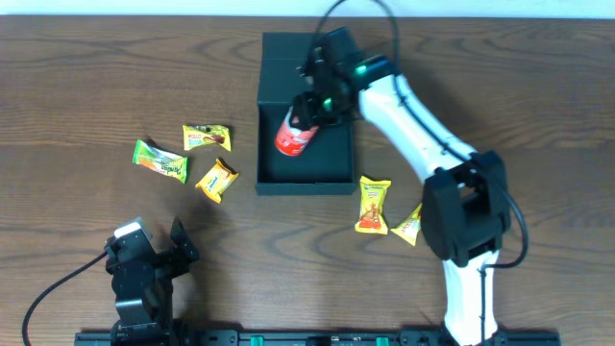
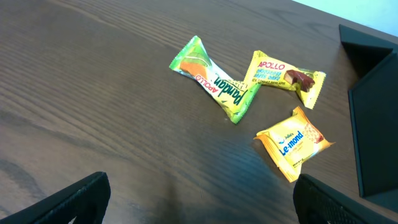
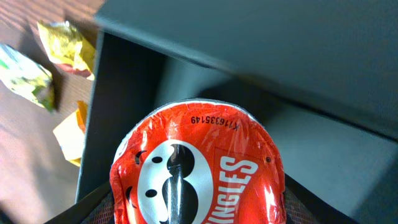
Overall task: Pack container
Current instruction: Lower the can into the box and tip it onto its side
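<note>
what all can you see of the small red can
The red can is small, round and glossy. The end facing the wrist camera is covered in crinkled red film printed with a white moustached face, white letters and a black code. From above it sits tilted within the walls of the open dark box. The right tool straddles it with a finger against each side, apparently gripping it. Whether it rests on the box floor cannot be told.

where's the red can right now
In the overhead view the can is at top centre of the frame, in the open box near its left wall, held by the right tool.
</note>
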